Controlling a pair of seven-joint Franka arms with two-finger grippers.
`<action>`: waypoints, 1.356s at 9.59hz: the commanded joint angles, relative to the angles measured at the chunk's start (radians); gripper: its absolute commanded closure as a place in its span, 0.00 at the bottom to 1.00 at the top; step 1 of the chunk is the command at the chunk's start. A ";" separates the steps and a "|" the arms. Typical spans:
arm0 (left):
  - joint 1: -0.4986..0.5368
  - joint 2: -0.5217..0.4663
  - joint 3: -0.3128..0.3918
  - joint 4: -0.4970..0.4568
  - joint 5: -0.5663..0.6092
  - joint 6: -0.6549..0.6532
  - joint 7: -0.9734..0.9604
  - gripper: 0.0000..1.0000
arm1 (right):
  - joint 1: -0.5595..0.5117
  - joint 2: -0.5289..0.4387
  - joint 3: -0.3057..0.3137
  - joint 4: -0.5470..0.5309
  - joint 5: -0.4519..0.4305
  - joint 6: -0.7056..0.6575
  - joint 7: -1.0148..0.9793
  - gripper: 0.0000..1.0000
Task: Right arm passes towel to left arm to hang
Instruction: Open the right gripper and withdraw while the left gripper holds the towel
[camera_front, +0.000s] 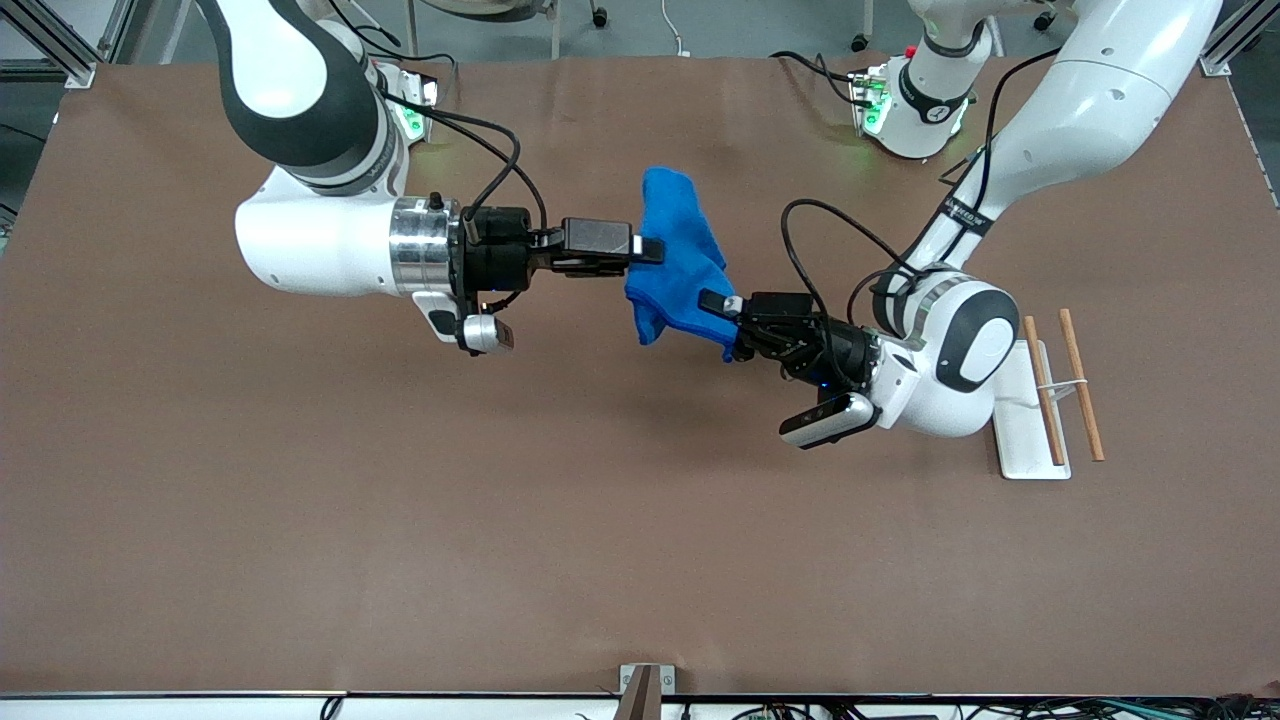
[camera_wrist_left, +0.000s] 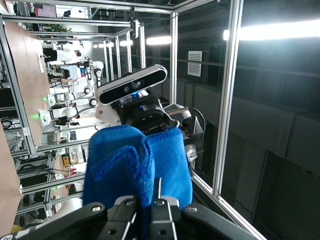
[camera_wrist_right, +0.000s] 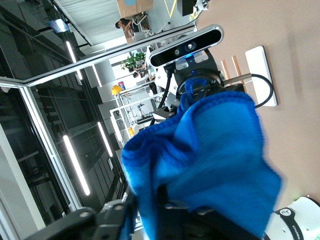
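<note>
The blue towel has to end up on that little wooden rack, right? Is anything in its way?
Nothing on the table blocks it. The towel hangs in the air, pinched by the left hand as the right hand opens to let go. Only the left arm's own wrist sits between towel and rack.
</note>
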 joint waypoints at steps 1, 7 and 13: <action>0.001 -0.012 0.001 -0.013 0.000 0.048 -0.053 1.00 | -0.035 0.002 -0.005 0.000 -0.048 -0.004 -0.004 0.00; 0.027 -0.173 0.012 -0.042 0.203 0.324 -0.499 1.00 | -0.214 -0.051 -0.007 -0.046 -0.605 -0.010 0.067 0.00; 0.115 -0.235 0.012 0.044 0.945 0.347 -1.193 1.00 | -0.407 -0.090 -0.007 -0.077 -1.280 -0.160 0.070 0.00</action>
